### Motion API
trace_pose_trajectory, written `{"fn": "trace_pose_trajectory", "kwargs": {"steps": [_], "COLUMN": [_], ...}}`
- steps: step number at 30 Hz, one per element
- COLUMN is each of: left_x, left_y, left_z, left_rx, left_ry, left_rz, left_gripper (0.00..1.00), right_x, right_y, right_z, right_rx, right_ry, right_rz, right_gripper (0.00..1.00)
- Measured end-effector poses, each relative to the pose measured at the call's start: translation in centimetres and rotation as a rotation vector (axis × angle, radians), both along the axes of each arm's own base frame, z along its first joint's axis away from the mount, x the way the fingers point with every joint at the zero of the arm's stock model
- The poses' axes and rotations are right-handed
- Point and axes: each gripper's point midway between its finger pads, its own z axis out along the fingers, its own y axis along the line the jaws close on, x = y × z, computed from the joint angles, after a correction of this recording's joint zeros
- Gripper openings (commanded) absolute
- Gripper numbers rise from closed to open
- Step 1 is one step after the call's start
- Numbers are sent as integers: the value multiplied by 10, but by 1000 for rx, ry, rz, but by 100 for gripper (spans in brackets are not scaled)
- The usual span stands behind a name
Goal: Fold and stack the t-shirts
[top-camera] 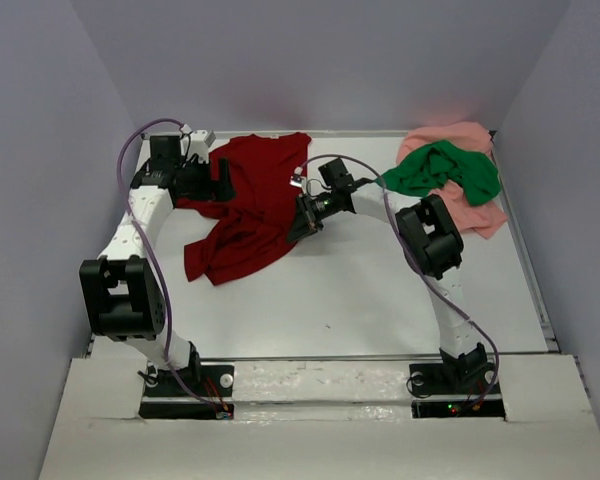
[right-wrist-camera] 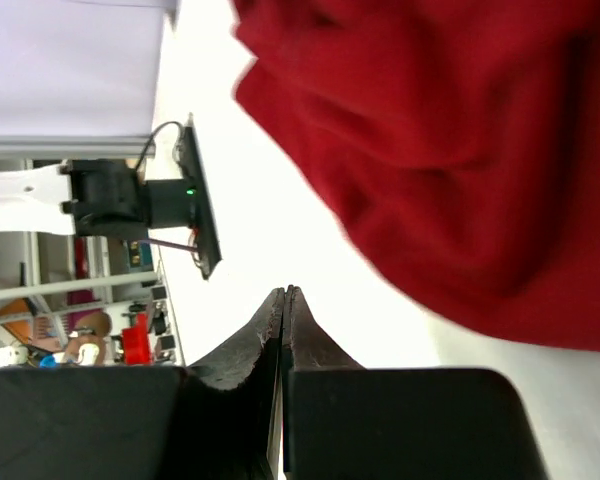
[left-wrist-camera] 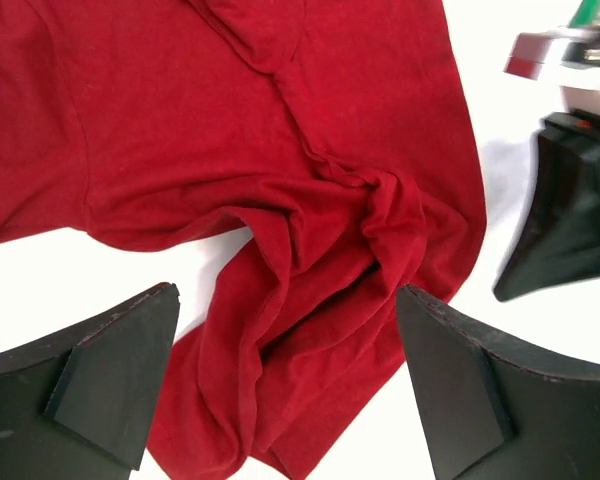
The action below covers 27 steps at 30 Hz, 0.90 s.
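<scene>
Both arm bases, the left one (top-camera: 185,385) and the right one (top-camera: 458,385), sit bolted at the near edge of the white worktop (top-camera: 360,300). From there the arms reach toward the far left part, where the dark red t-shirt (top-camera: 255,205) lies crumpled and unfolded, one part spread flat toward the back wall and a bunched tail trailing toward the near left.

At the shirt's left edge is the left pincer (top-camera: 220,180). Its wrist view shows it released, the left pincer (left-wrist-camera: 288,292) with its jaws spread wide to either side of a gathered ridge of red cloth (left-wrist-camera: 230,130). Nothing is grasped, and whether the fingertips touch the fabric I cannot tell.

Meanwhile the right pincer (top-camera: 305,222) is at the shirt's right edge. In its own view the right pincer (right-wrist-camera: 285,300) is clenched, jaws pressed flat together with nothing between them, and the red cloth (right-wrist-camera: 460,150) lies just beyond its tips.

Well apart, in the far right corner, the bright green t-shirt (top-camera: 445,170) lies heaped on top of the pale salmon pink t-shirt (top-camera: 470,212), both rumpled.
</scene>
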Motion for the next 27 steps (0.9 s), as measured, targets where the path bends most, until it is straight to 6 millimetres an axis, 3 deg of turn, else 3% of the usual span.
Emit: {"fn": "trace_pose_trajectory", "kwargs": {"steps": [6, 10, 11, 12, 13, 14, 15, 21, 27], "left_x": [-10, -36, -40, -48, -54, -64, -71, -90, -104], "left_y": [-4, -17, -18, -21, -22, -21, -20, -9, 0], "left_z": [10, -5, -9, -16, -23, -32, -41, -84, -118], "left_rx": [11, 20, 24, 23, 29, 35, 35, 81, 121], "left_ry": [-15, 82, 104, 146, 181, 237, 284, 468, 620], "left_rz": [-36, -145, -166, -190, -211, -229, -238, -228, -218], "left_gripper": [99, 86, 79, 55, 42, 9, 0, 0, 0], "right_x": [-14, -23, -24, -25, -26, -25, -24, -8, 18], "right_y": [9, 4, 3, 1, -1, -3, -6, -21, -47], "right_z": [62, 100, 106, 114, 121, 126, 131, 148, 142], "right_rx": [68, 83, 82, 77, 73, 67, 53, -28, -119], "right_ry": [-139, -246, -268, -297, -326, -354, -383, -516, -550], "right_rz": [46, 44, 41, 35, 30, 22, 7, -88, -180], "right_gripper": [0, 0, 7, 21, 36, 44, 63, 69, 68]}}
